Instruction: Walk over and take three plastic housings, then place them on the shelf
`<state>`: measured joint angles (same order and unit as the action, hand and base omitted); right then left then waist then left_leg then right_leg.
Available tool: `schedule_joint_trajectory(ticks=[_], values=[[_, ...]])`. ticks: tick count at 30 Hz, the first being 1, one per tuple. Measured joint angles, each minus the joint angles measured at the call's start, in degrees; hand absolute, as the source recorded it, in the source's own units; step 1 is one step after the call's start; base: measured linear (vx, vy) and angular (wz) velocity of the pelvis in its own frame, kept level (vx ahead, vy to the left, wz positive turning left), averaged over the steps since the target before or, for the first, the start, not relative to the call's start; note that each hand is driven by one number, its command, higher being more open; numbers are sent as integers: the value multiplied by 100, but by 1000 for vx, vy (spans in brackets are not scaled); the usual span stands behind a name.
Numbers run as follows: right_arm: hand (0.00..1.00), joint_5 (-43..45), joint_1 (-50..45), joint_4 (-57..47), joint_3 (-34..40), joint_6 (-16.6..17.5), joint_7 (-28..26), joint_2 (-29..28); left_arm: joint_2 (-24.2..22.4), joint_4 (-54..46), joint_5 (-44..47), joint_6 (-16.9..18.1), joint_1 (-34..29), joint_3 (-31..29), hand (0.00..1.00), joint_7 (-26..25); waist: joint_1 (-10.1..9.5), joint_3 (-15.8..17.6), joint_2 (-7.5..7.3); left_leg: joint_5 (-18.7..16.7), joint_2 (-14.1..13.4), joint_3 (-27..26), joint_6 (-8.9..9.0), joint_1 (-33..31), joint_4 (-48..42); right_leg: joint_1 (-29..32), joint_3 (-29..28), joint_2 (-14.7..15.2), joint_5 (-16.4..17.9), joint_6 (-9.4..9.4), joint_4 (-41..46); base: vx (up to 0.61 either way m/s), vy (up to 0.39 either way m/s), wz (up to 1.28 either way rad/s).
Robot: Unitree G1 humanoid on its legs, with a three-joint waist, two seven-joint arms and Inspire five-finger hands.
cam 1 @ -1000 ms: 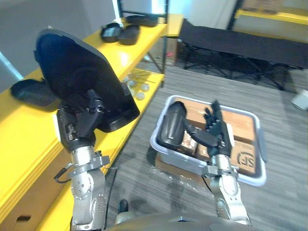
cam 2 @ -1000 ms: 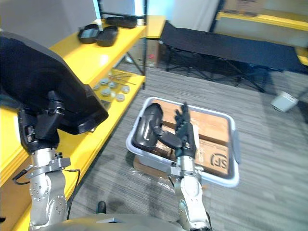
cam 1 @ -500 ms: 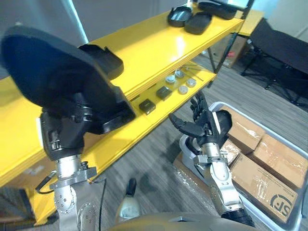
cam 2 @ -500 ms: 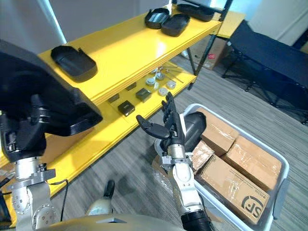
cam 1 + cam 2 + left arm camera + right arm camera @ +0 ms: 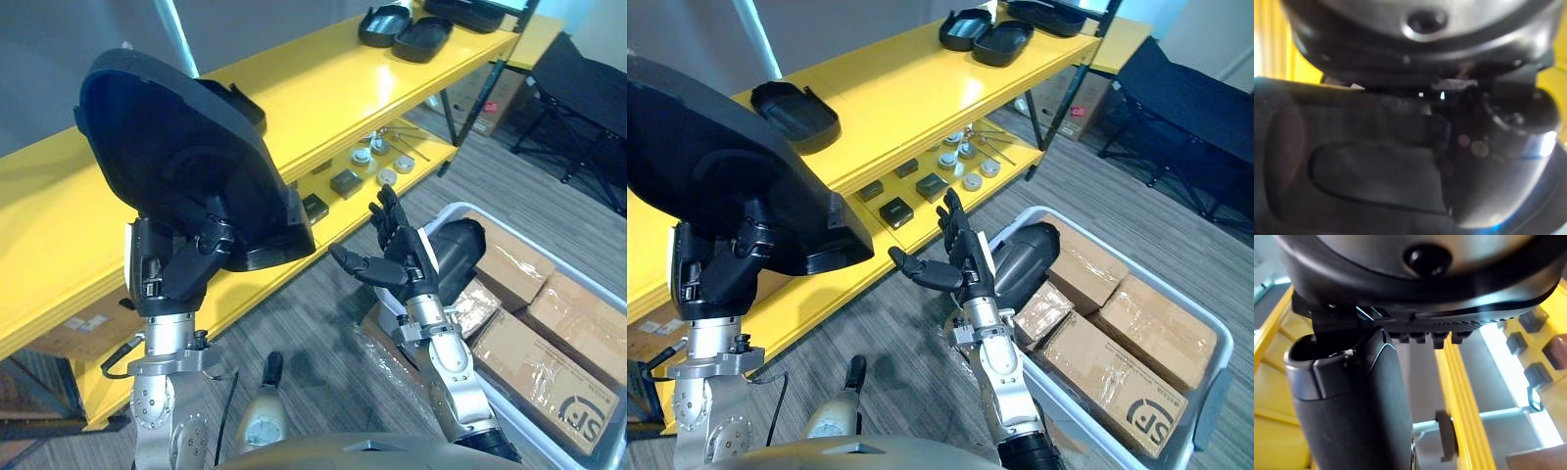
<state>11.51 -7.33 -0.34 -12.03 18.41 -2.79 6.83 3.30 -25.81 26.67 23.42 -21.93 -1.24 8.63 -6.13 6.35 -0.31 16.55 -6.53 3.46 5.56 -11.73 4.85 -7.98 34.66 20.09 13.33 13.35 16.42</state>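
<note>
While the right hand (image 5: 397, 257) is hovering spread and empty, the left hand (image 5: 181, 264) is clamping the big black plastic housing (image 5: 167, 147) low near the yellow shelf (image 5: 323, 88), so it could be tipping out.

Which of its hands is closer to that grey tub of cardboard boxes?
Right. The right hand hangs open just beside the tub's near corner. The left hand is farther off by the yellow shelf, fingers gripping a big black housing.
</note>
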Motion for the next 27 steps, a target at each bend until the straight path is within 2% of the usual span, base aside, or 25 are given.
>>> schedule_joint_trajectory(ticks=[4, 5, 7, 9, 10, 11, 12, 13, 14, 15, 16, 17, 18, 19, 20, 21, 23, 24, 25, 26, 27], values=[[100, 6, -43, -4, 1, 52, 36, -4, -2, -5, -21, 1, -35, -79, 0, -113, -157, 26, -39, 10, 58, 42, 6, 7, -1, -89, 126, 49, 97, -5, 118, -30, 2, 21], [100, 14, -25, -12, 1, 141, 59, -35, -6, -40, -25, 1, -90, -147, 0, -110, -178, 62, -112, -24, 178, 46, -38, 17, -4, -109, 140, 180, 169, 42, 226, 2, 24, 23], [100, 8, 36, -45, -1, 213, 86, -53, -11, -67, -23, 2, -109, -250, 0, -102, -207, 112, -169, -66, 304, 46, -25, 7, -48, -145, 145, 302, 200, 4, 258, 45, 48, 23], [100, 9, 163, -64, -6, 235, 121, -109, 4, -152, 0, 0, -107, -426, 0, -17, -272, 284, -357, -409, 606, -14, -70, -57, -520, -437, 296, 551, 184, -162, 142, 104, 92, 30], [100, 1, 145, -76, 31, 277, 178, -79, -13, -205, 48, 5, -99, -438, 0, 92, -276, 309, -389, -813, 749, -46, -164, -253, -1142, -573, 265, 628, 37, -671, 309, 112, 90, 38], [100, 2, 147, -74, 31, 323, 241, -25, -31, -208, 34, 13, -83, -437, 0, 140, -273, 315, -311, -978, 779, 12, -142, -345, -1408, -464, 156, 692, -123, -966, 666, 137, 243, 61], [100, 1, 137, -74, 24, 347, 323, 29, 8, -212, -33, 23, -73, -452, 0, 179, -219, 291, -257, -1137, 799, 32, -195, -367, -1544, 6, -286, 870, -640, -1652, 1558, 72, 217, 63], [100, 3, 155, -71, 26, 369, 342, -4, 74, -214, -53, 33, -67, -489, 0, 180, -162, 278, -276, -1268, 814, -47, -220, -296, -1556, 345, -717, 967, -1312, -1958, 2038, 193, 309, 70], [100, 3, 192, -80, 37, 433, 345, -26, 179, -245, -59, 47, -61, -558, 0, 152, -51, 332, -275, -1903, 886, -399, -495, -440, -2657, 685, -1250, 1138, -2224, -1679, 2695, 218, 181, 48], [100, 1, 196, -107, 24, 505, 343, 6, 195, -252, -63, 75, -60, -589, 0, 116, -3, 346, -105, -2389, 790, -396, -653, -349, -2851, 847, -1413, 1044, -1902, -1388, 3098, 309, 216, 54], [100, -3, 244, -52, -12, 602, 329, -75, 296, -145, -111, 101, 116, -663, 0, -34, 62, 368, -212, -2467, 849, -330, -712, -233, -2868, 1224, -1655, 842, -951, -1012, 3442, 357, 241, 31], [100, -15, 382, -54, -46, 608, 270, -48, 303, -122, -190, 100, 160, -793, 0, -240, 53, 378, -195, -2458, 833, -277, -754, -18, -2645, 1528, -1692, 423, -487, -963, 3165, 337, 234, 26], [100, -21, 476, -58, -36, 616, 240, -40, 318, -113, -194, 100, 178, -846, 0, -313, 58, 391, -170, -2458, 825, -239, -764, 87, -2545, 1628, -1682, 174, -343, -965, 2917, 326, 204, 22], [100, 22, 666, -86, 33, 626, 156, -27, 402, -71, -184, 100, 254, -928, 0, -407, 127, 396, -139, -2453, 846, -85, -775, 281, -2361, 1800, -1739, -258, -164, -1000, 2334, 269, 116, 66], [100, 49, 798, -223, 161, 625, 109, 25, 509, 70, -177, 100, 451, -932, 0, -485, 198, 395, -122, -2415, 925, 117, -729, 450, -2203, 1905, -1987, -618, -174, -965, 1747, 277, 84, 102], [100, 46, 869, -348, 270, 626, 112, 90, 574, 199, -177, 99, 612, -901, 0, -522, 231, 391, -123, -2408, 983, 250, -723, 587, -2112, 1926, -2213, -804, -225, -884, 1329, 276, 25, 120], [100, 77, 1048, -600, 498, 677, 46, 281, 612, 382, -136, 98, 767, -867, 0, -553, 291, 344, -175, -2385, 1172, 597, -742, 854, -1950, 1862, -2366, -928, -361, -782, 641, 298, -60, 111], [100, 79, 1103, -654, 550, 700, 46, 310, 602, 399, -116, 97, 767, -853, 0, -558, 296, 286, -205, -2392, 1214, 664, -731, 884, -1929, 1847, -2315, -934, -415, -812, 447, 349, -130, 94], [100, 74, 1184, -701, 642, 758, 50, 328, 591, 412, -115, 84, 778, -841, 0, -569, 313, 206, -232, -2407, 1268, 712, -704, 865, -1920, 1753, -2173, -950, -684, -957, 42, 343, -146, 107], [100, 73, 1281, -734, 802, 855, 62, 365, 586, 428, -118, 34, 845, -812, 0, -569, 351, 121, -340, -2484, 1287, 380, -574, 810, -1941, 1478, -1962, -941, -1304, -1002, -479, 324, -134, 133], [100, 76, 1321, -732, 1000, 866, 81, 458, 443, 519, -130, -33, 865, -668, 0, -556, 333, 80, -99, -2595, 971, -296, -435, 779, -1924, 1215, -1618, -1037, -1472, -1047, -829, 270, -83, 126]])
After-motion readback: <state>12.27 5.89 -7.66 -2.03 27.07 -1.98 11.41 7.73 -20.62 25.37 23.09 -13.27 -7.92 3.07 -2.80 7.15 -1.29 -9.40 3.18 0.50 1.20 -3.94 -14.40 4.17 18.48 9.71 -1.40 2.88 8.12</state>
